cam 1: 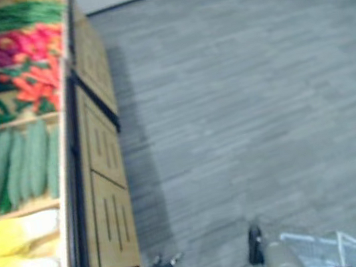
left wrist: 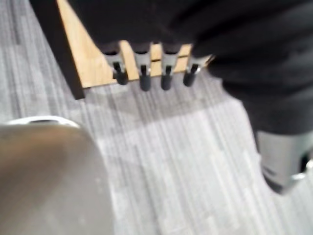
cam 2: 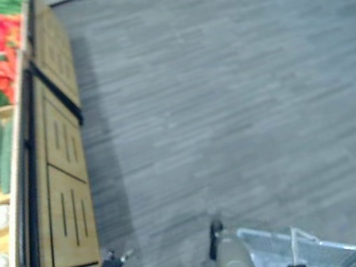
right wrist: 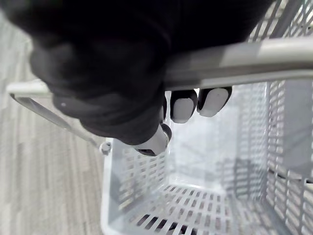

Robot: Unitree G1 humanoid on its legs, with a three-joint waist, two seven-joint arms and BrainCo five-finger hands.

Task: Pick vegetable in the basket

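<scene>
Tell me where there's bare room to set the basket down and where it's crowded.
Free: the grey floor to the right of the wooden stand, wide and bare. The basket, handle in the right hand, looks empty inside. Crowded: the stand's top, packed with cucumbers, carrots and pale yellow greens. The left hand hangs open.

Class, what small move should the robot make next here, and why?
Probably turn left to face the cucumbers: the left hand's fingers hang straight and empty by the wooden stand, while the right hand is curled round the handle of the white basket, which looks empty.
</scene>
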